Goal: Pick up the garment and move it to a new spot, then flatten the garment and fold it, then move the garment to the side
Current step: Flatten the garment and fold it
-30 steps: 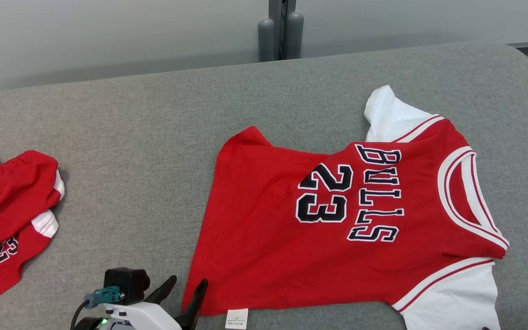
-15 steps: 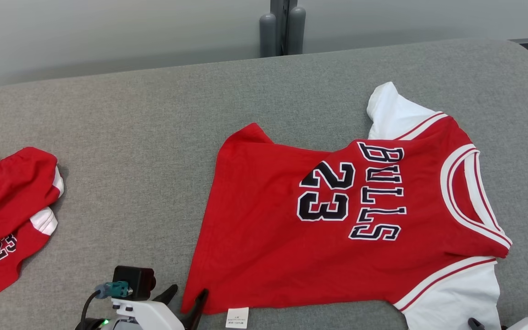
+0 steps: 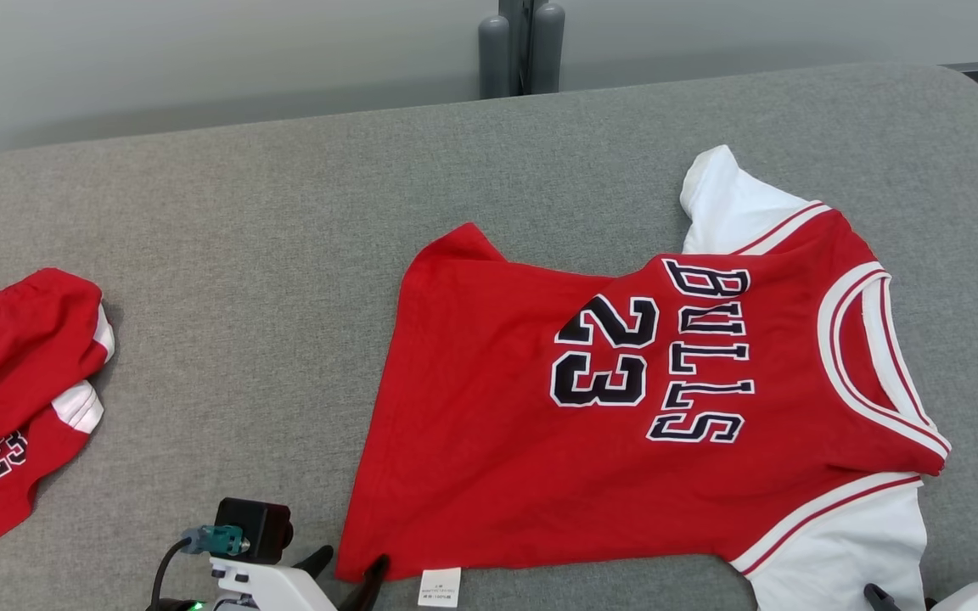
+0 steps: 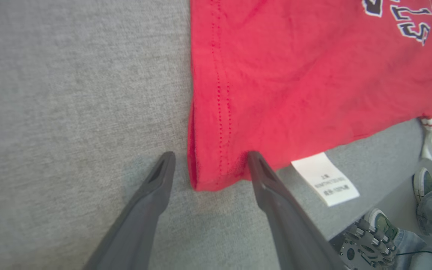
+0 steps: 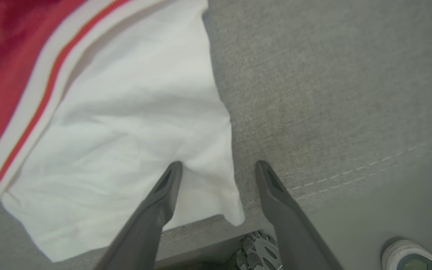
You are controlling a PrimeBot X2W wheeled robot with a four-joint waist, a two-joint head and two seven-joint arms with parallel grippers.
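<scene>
light: even, soft | shadows: faint | wrist views: slightly blurred, wide-angle stretch at edges

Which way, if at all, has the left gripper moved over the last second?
Yes. In the head view the left gripper has drawn back toward the bottom edge, measured against the white label, which stayed put.

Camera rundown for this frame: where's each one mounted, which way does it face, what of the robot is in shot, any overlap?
Head view: on the head, looking forward and down at the red jersey on the grey cushion; left gripper at bottom edge.
Left wrist view: on the left wrist, looking along its open fingers at the jersey's hem corner.
Right wrist view: on the right wrist, right gripper open astride the white sleeve edge.
Shared: head and left wrist views both show the care label.
</scene>
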